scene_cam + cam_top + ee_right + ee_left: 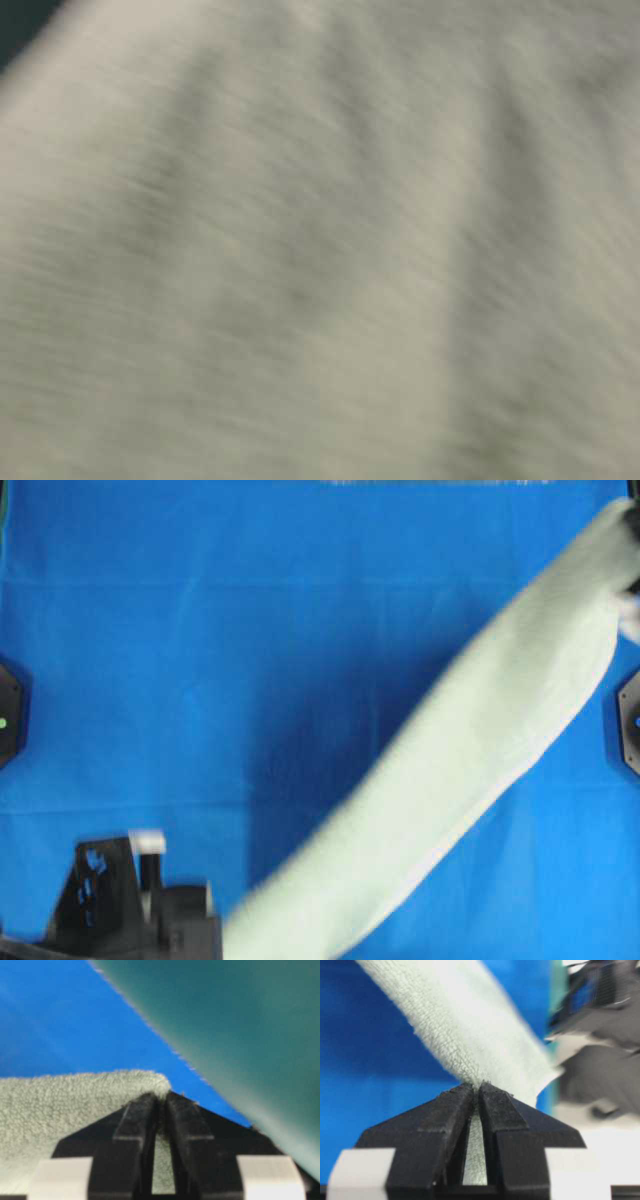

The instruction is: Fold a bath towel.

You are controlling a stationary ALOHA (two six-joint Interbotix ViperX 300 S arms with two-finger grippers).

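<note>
Overhead: bath towel [450, 770] stretched diagonally, lower-left to upper-right, both claws pinching it.

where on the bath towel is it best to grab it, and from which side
At its two far ends, a pinch on each. The bath towel hangs as a long band stretched diagonally over the blue sheet, so only the ends give control. The left gripper is shut on the lower-left end and the right gripper on the upper-right end, each coming in along the towel's length with the cloth between its jaws.
</note>
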